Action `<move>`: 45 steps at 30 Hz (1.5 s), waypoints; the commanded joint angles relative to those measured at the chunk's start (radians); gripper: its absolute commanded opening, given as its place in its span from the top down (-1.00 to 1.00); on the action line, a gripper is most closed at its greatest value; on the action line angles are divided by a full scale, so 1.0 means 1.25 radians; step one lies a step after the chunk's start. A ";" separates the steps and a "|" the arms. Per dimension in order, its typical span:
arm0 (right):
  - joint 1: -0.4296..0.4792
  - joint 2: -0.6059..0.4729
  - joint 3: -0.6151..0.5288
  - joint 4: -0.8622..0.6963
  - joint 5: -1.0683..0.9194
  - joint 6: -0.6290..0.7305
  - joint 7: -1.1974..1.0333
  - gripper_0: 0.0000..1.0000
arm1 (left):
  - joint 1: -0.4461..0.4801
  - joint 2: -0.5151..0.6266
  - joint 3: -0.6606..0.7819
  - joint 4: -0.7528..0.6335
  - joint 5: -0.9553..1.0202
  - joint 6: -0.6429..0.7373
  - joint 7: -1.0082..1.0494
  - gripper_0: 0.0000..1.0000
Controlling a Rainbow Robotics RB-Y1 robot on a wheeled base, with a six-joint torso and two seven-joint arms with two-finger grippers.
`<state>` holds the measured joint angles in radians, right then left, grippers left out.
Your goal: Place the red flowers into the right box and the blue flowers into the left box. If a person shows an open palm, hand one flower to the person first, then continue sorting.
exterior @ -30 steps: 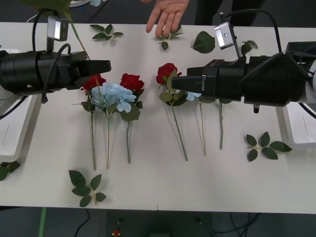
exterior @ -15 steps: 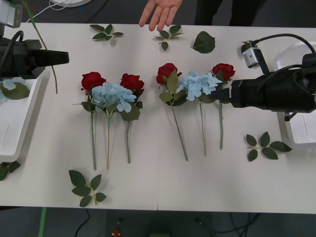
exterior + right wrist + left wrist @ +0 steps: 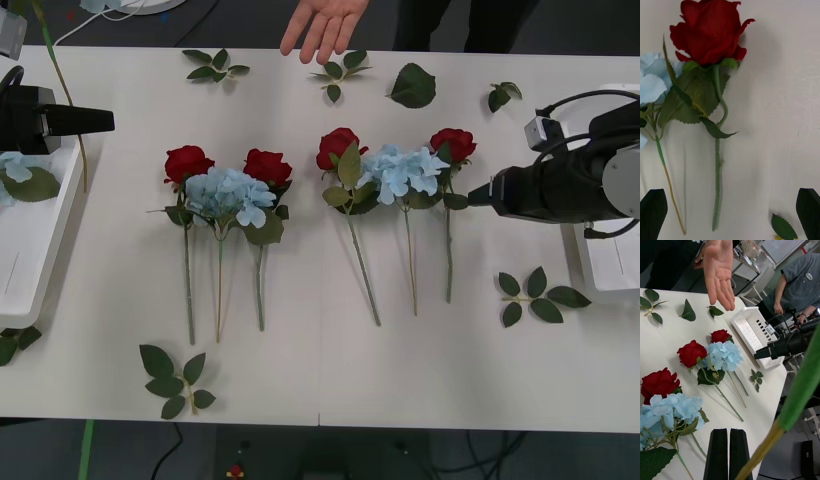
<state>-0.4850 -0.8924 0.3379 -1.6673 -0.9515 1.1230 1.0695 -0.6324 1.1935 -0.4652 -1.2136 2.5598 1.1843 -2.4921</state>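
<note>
Overhead, open palm [image 3: 325,22] beyond the red flowers [image 3: 338,146].
Left tool [image 3: 95,121] narrow, stem alongside; right tool [image 3: 478,194] wide, beside rightmost rose.

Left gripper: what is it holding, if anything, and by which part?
A flower stem, clamped partway along its length in the shut left gripper; which flower it belongs to cannot be told.

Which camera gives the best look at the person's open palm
The left wrist view: the open palm faces the camera, with the fingers spread above the table's far edge. The front view catches the same hand cut off at its top edge, above a leaf sprig. The right wrist view looks down at a red rose instead.
</note>
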 commanded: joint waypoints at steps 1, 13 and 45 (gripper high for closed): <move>-0.072 0.044 0.044 0.022 0.099 -0.003 -0.112 -1.00 | -0.030 0.039 0.020 0.003 0.000 -0.006 -0.002 1.00; -0.190 0.148 0.159 0.218 0.237 -0.079 -0.194 -1.00 | -0.030 0.039 0.020 0.003 0.000 -0.006 -0.002 1.00; -0.321 0.268 0.320 0.566 0.311 -0.331 -0.203 1.00 | -0.030 0.039 0.020 0.003 0.000 -0.006 -0.002 1.00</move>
<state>-0.8478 -0.5789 0.7281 -0.9596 -0.5730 0.7203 0.8626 -0.6326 1.1936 -0.4652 -1.2111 2.5598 1.1841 -2.4921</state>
